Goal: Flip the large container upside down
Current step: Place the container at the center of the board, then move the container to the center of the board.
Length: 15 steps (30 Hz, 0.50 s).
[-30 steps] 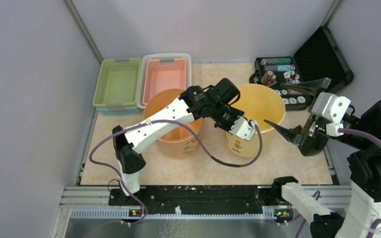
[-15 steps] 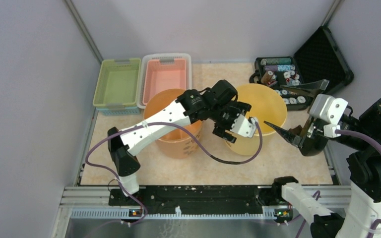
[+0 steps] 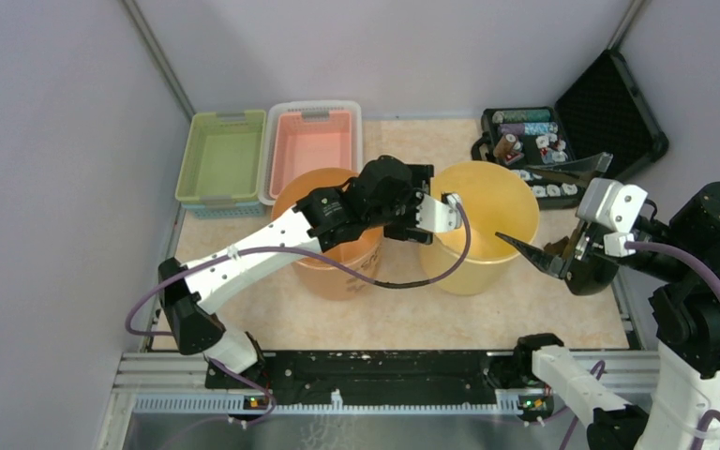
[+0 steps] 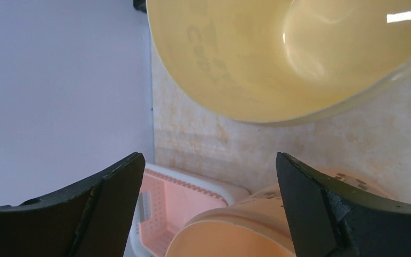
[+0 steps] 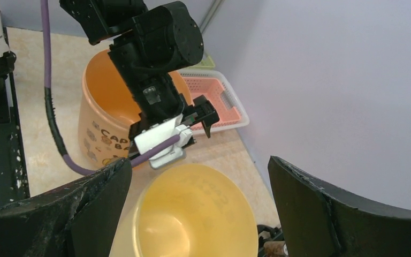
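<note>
The large container is a yellow bucket [image 3: 484, 223] standing upright at mid-table, mouth up and empty inside; it also shows in the left wrist view [image 4: 278, 59] and the right wrist view [image 5: 192, 214]. My left gripper [image 3: 419, 217] is open just left of its rim, between it and the orange bucket [image 3: 330, 251], holding nothing [image 4: 208, 156]. Just right of the yellow rim, my right gripper [image 3: 516, 199] hangs wide open and apart from it; the bucket's mouth lies below its empty fingers [image 5: 199, 160].
The orange printed bucket [image 5: 99, 112] stands upright left of the yellow one, under my left arm. A pink basket [image 3: 311, 141] and a green basket [image 3: 220, 155] sit at the back left. An open black case [image 3: 572, 131] of small items lies at the back right.
My left gripper has opened, let go of the yellow bucket's near rim and pulled back to the left. The bucket now rests upright. The right gripper has hardly moved.
</note>
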Available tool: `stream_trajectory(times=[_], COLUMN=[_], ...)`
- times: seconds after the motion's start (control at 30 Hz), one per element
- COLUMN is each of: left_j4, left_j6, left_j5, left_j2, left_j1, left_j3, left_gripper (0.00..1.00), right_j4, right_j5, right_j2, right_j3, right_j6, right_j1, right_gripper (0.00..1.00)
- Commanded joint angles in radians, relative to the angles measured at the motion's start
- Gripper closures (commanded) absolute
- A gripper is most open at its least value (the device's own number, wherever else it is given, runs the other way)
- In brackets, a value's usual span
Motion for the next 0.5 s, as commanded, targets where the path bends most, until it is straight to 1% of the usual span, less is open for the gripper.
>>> stream_trajectory(times=[0.0,0.13,0.17,0.23,0.33,0.47], left_j4=[0.13,0.123,0.106,0.061,-0.005,-0.073], left_j6=[-0.048,-0.076,-0.08,-0.085,-0.105,-0.135], left_j5=[-0.168,-0.21,-0.211,-0.202,-0.161,-0.103], left_j2=[0.015,0.031,0.031,0.023,-0.018,-0.096], left_j1=[0.035,0.074,0.08,0.09,0.109,0.164], left_j3=[-0.042,-0.042,-0.042,-0.045,-0.069,-0.125], left_gripper=[0.01,0.02,0.05,0.12,0.3,0.4], right_j4=[0.036,0.042,0.044,0.047,0.053,0.063], right_j5=[-0.011,-0.014,-0.017,-0.022,-0.025,-0.023], right_j2=[-0.006,-0.003,-0.002,0.0,0.003,0.005], right_j3=[-0.022,-0.035,-0.037,-0.043,-0.055,-0.081], right_j6=[0.01,0.013,0.013,0.013,0.015,0.018], right_j1=[0.009,0.009,0.009,0.009,0.009,0.009], right_gripper=[0.01,0.01,0.01,0.01,0.01,0.01])
